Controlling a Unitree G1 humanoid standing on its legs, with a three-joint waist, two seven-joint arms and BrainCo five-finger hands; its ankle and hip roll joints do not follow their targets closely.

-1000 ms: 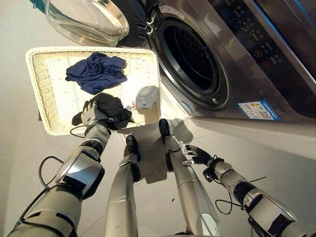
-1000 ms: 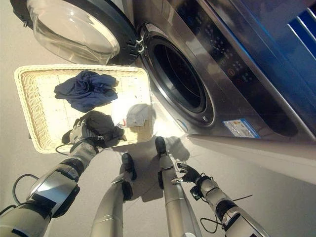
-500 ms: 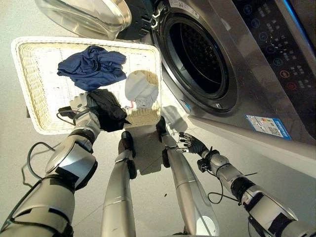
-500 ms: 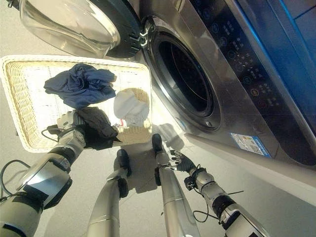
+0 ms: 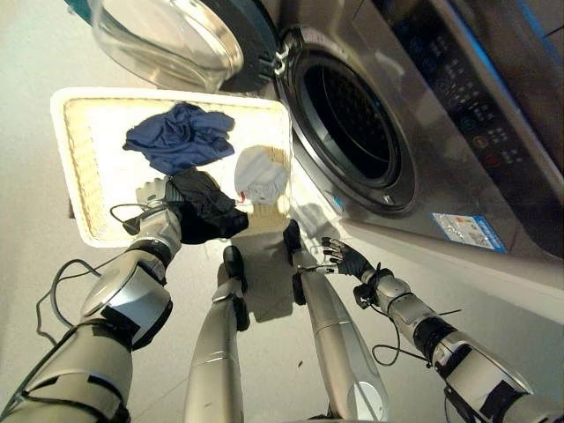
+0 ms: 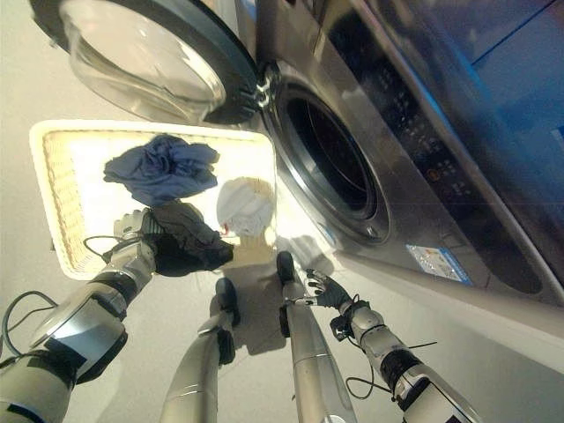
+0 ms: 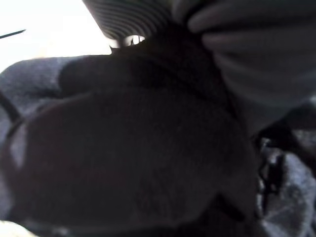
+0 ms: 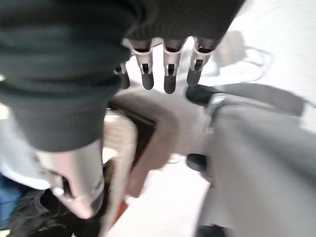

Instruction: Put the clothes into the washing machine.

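**Laundry load: nothing in the drum yet**

Left eye view: basket (image 5: 79, 176) at 10 o'clock holds blue garment (image 5: 179, 138), white garment (image 5: 261, 174); left hand (image 5: 157, 196) clutches black garment (image 5: 208, 204) over the basket edge. Washing machine (image 5: 352, 119) at 1 o'clock, door (image 5: 172, 40) open.

Right eye view: same.

Right wrist view: right hand (image 8: 165, 64) fingers straight, empty.

We see pale woven wicker basket (image 5: 84, 189), rough; inside it matt crumpled cloth, blue garment (image 5: 179, 138); beside basket, washing machine (image 5: 441, 167), glossy brushed metal.
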